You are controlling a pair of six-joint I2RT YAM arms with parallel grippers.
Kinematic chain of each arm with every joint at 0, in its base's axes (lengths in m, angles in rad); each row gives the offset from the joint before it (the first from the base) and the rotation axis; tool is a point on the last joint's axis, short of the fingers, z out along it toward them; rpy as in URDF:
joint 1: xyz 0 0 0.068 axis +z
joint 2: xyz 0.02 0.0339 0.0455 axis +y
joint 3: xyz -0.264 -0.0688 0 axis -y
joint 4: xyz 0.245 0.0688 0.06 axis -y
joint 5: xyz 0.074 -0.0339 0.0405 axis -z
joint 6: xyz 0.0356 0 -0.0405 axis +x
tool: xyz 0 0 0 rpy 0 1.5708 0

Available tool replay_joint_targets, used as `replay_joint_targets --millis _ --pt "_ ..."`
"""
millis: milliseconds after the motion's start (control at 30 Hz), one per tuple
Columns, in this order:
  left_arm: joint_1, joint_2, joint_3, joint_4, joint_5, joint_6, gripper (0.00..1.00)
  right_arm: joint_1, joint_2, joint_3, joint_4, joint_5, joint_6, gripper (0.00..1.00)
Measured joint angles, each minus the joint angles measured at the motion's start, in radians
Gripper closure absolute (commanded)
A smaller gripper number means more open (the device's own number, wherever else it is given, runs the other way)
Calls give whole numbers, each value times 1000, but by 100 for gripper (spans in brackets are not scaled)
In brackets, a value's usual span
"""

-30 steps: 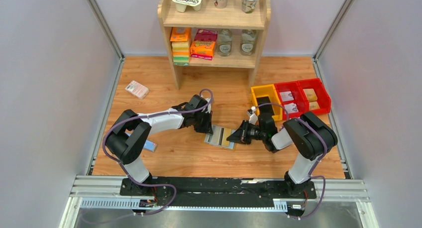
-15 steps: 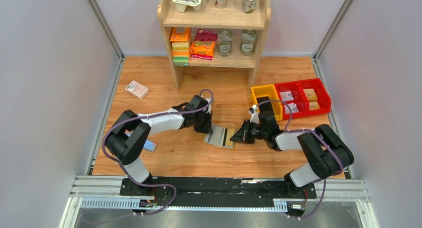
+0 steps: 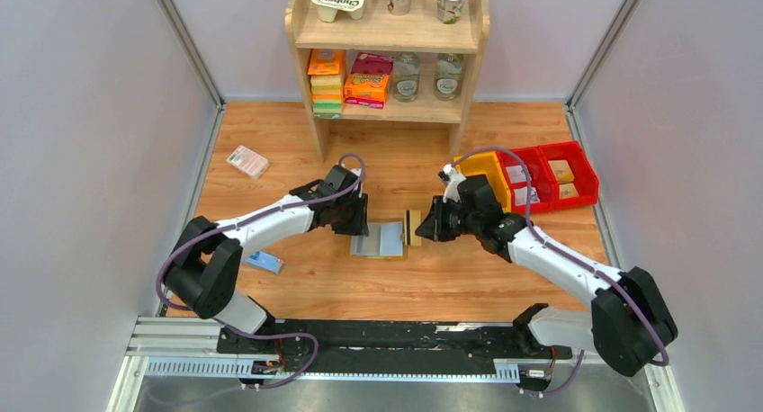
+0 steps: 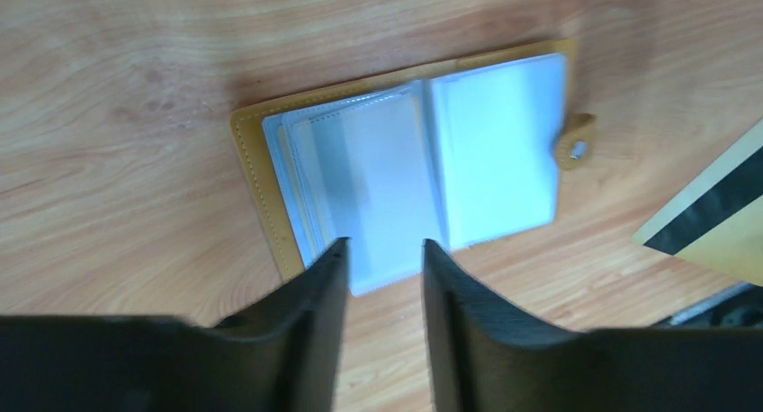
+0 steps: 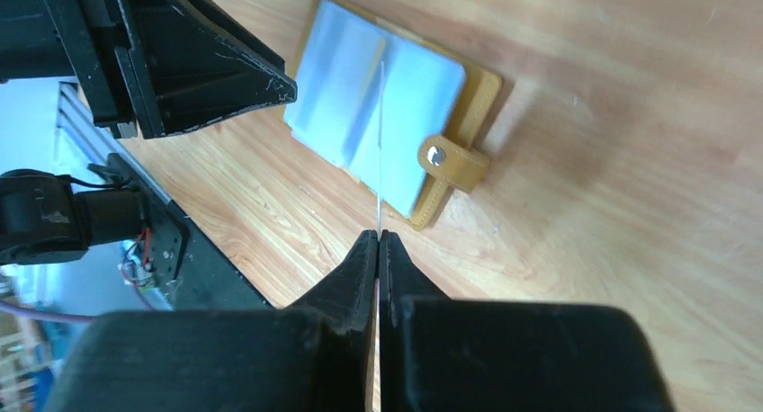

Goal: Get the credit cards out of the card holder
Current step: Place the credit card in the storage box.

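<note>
The card holder (image 3: 378, 239) is found lying open and flat on the wooden table (image 3: 432, 286), at the centre between the 2 arms. Its tan cover is turned down, its clear grey-blue sleeves are turned up, and its snap strap (image 5: 453, 160) is seen at the edge nearer the right arm.

The left gripper (image 3: 355, 221) is positioned at the holder's left edge. Its 2 fingers (image 4: 315, 286) are parted, and nothing is gripped between them.

The right gripper (image 3: 425, 228) is clamped on 1 card (image 3: 411, 226), tan with a black stripe. In the right wrist view the card is seen edge-on as a thin line. In the left wrist view it is held clear of the holder, just beside the strap edge, with bare wood showing between them.

A blue bar (image 3: 265, 262) is noted beside the left arm.
</note>
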Motion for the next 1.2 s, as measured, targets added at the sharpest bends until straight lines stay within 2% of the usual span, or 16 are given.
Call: replay_joint_targets --millis 133,267,467,667,933,1200 --pt "13 -91 63 -67 -10 -16 37 86 -65 113 -129 128 -110 100" --pt "54 -222 116 -95 -5 -68 30 251 -114 197 -214 349 -241 100" --pt "152 -399 146 -99 56 -192 30 476 -129 237 -254 713 -461 100" --pt "163 -425 144 -56 185 -334 31 639 -85 263 -198 1014 -710 100" --pt "163 -405 117 77 332 -491 33 769 8 265 -48 1218 -964 100" --pt "163 -370 46 143 404 -562 34 795 83 265 106 1312 -1119 100"
